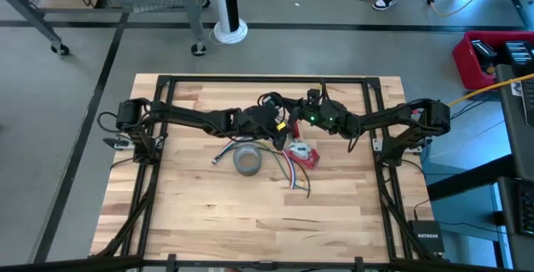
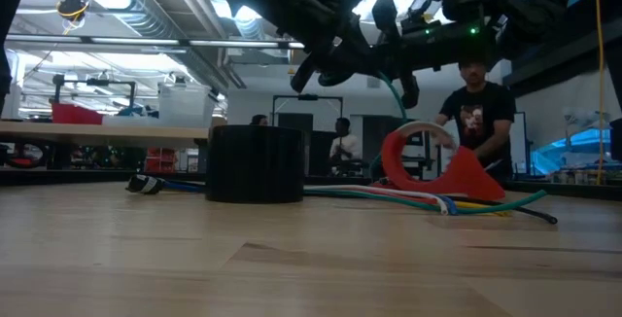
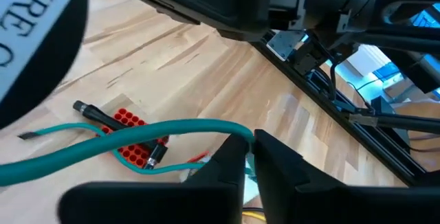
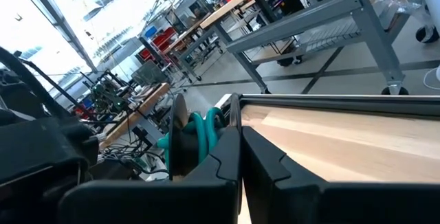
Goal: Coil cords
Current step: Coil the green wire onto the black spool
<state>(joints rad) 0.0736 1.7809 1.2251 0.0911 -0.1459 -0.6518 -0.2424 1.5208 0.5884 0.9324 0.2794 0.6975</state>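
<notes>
Both arms meet above the middle of the table. My left gripper (image 1: 282, 127) (image 3: 251, 147) is shut on a green cord (image 3: 172, 129), which runs off from its fingertips in a slack curve. My right gripper (image 1: 295, 120) (image 4: 239, 138) faces it, fingers together, with several turns of the green cord (image 4: 203, 131) bunched beside one finger. In the low view a piece of the green cord (image 2: 394, 88) hangs below the two grippers, clear of the table. My left gripper pinches the green cord (image 3: 237, 132) between its two fingers at their free ends. The cord leaves the pinch sideways and sags, slack, above the table. My right gripper has turns of the green cord (image 4: 206, 124) against the outer side of one finger (image 4: 223, 148). It pinches the rim of the black spool that the cord is wound on. The turns are lifted clear of the table.
A grey tape roll (image 1: 248, 160) (image 2: 255, 163) lies flat under the left arm. A red tape dispenser (image 1: 302, 153) (image 2: 437, 166) stands by loose coloured cords (image 1: 288, 173) (image 2: 428, 198) on the table. A person (image 2: 476, 113) stands beyond the far edge.
</notes>
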